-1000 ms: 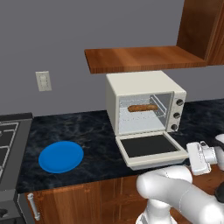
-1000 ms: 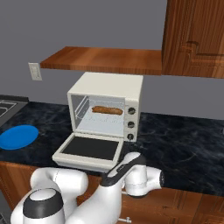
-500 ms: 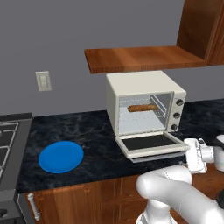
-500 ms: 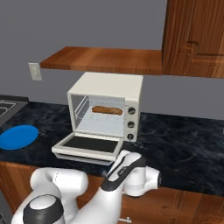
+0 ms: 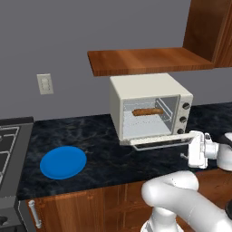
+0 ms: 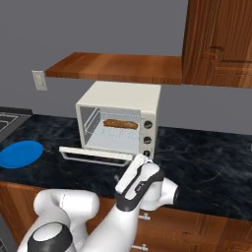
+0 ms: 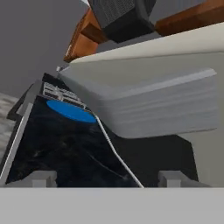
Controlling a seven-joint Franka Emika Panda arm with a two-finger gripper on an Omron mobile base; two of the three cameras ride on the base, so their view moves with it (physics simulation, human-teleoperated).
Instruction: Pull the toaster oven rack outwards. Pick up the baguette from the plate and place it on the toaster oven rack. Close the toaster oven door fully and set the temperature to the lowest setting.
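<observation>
Toaster oven [image 5: 149, 106] sits on the dark counter [image 5: 104, 149] under the wood shelf [image 5: 149, 61]. Baguette [image 5: 147, 111] already lies on the toaster oven rack [image 5: 152, 118] inside the cavity; same in the right base view, baguette [image 6: 120, 123] at mid height. Plate [image 5: 63, 161] is bare, at about 8 o'clock from the oven, well apart.

Toaster oven door [image 5: 161, 141] is partway up, tilted well above level, hinged along the oven's bottom front. Gripper [image 5: 186, 147] is at the door's free edge, at 4 o'clock from the oven's centre. In the hand view the door's pale underside [image 7: 153, 103] looms just above the fingertips [image 7: 41, 178]. Jaws look spread wide, nothing between them; I'd judge it's pushing from below, not clamping. Contact itself I can't confirm.

Handling, my read: the door is stiff, a rigid frame with a glass pane, swings on a hinge only, so push along the arc, not straight in. Smooth surface, fingers could slide off the lip. Best contact is the bar handle or outer edge mid-width; off-centre push is okay but more slip-prone. Glass: avoid jabbing the pane. Baguette is light and stiff-crusted, may roll if the door slams.

Knobs [image 6: 146, 139] are small, round, likely slick; pinch across the diameter.
</observation>
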